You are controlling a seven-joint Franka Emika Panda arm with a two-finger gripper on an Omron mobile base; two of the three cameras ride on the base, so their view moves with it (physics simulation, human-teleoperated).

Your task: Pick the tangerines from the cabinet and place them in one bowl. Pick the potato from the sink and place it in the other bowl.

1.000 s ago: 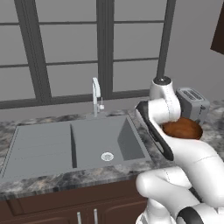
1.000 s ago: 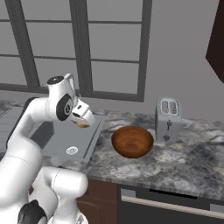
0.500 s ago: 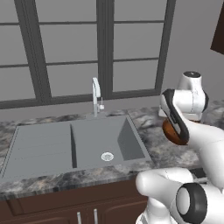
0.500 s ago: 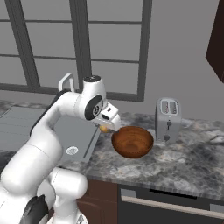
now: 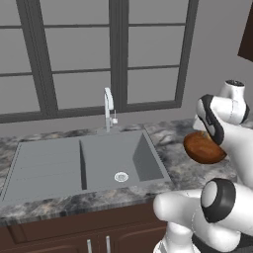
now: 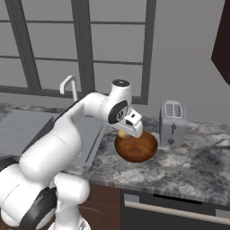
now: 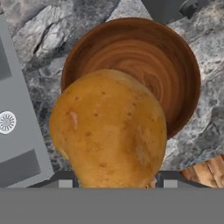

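My gripper [image 7: 116, 181] is shut on the potato [image 7: 109, 133], a tan lump that covers the middle of the hand view. Right behind it lies a brown wooden bowl [image 7: 175, 65] on the stone counter, with nothing inside it. From the right base view, the gripper [image 6: 129, 130] hangs over the near-left rim of that bowl [image 6: 139, 149], and the potato [image 6: 121, 134] peeks out below the hand. The grey sink [image 5: 89, 158] lies left of the bowl [image 5: 200, 147]. A dark corner of the cabinet [image 6: 222, 42] shows top right. The tangerines are out of view.
A silver toaster [image 6: 172, 122] stands just behind and right of the bowl. The chrome tap [image 5: 108, 107] rises behind the sink. The wooden floor shows at the lower right of the hand view. Windows back the counter.
The arm has swung right from beside the sink to over the wooden bowl, carrying the potato along. The base and cameras stayed put.
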